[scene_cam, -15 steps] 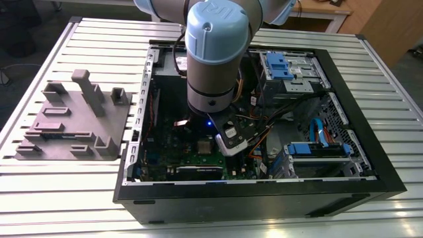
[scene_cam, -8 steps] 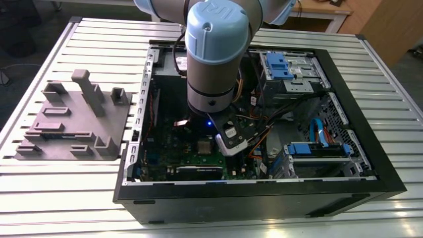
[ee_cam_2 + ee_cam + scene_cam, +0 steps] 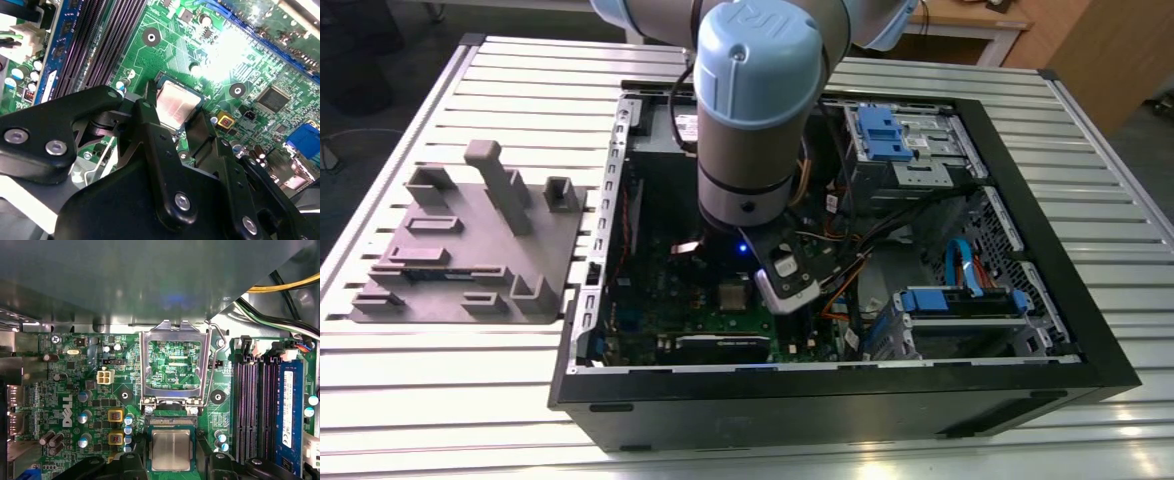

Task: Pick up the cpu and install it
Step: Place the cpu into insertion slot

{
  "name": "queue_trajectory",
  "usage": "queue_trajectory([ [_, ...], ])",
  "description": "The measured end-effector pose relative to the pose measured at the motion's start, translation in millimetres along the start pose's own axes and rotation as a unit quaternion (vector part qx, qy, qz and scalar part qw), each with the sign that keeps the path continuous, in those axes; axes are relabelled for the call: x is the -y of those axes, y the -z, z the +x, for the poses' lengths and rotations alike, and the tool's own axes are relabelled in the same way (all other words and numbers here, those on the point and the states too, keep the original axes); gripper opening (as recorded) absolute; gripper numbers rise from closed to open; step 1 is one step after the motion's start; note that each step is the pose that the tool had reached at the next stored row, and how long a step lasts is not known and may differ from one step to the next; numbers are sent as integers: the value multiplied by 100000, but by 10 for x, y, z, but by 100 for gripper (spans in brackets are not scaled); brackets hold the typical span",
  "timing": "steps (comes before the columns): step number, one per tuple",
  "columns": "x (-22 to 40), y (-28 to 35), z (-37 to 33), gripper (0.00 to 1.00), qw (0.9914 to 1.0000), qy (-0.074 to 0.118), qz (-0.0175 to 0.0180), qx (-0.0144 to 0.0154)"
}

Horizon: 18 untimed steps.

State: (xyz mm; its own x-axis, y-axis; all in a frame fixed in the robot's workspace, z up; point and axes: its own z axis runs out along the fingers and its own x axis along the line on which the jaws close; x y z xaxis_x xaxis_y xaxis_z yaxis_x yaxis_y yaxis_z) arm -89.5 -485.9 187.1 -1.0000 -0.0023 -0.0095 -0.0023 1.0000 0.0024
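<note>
On the slatted metal table point(image 3: 427, 420), inside the open computer case point(image 3: 854, 405), the cpu point(image 3: 171, 450) lies flat at the socket point(image 3: 170, 421) of the green motherboard point(image 3: 65, 387); whether it is fully seated I cannot tell. The gripper point(image 3: 174, 106) seems to pinch it by two opposite edges, probably to keep it level and its top untouched. Just beside it the metal retention frame point(image 3: 172, 334) stands swung open, so the socket is free to receive it.
</note>
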Motion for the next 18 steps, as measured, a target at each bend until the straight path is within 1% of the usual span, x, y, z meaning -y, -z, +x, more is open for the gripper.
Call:
queue_trajectory([
  [4,-8,1,0,47,100000,1,-3,-2],
  [8,-12,23,-1,47,100000,-3,-85,33],
  [11,-10,32,0,47,100000,-3,-12,-6],
  [18,-10,34,0,47,100000,-3,-37,-8],
])
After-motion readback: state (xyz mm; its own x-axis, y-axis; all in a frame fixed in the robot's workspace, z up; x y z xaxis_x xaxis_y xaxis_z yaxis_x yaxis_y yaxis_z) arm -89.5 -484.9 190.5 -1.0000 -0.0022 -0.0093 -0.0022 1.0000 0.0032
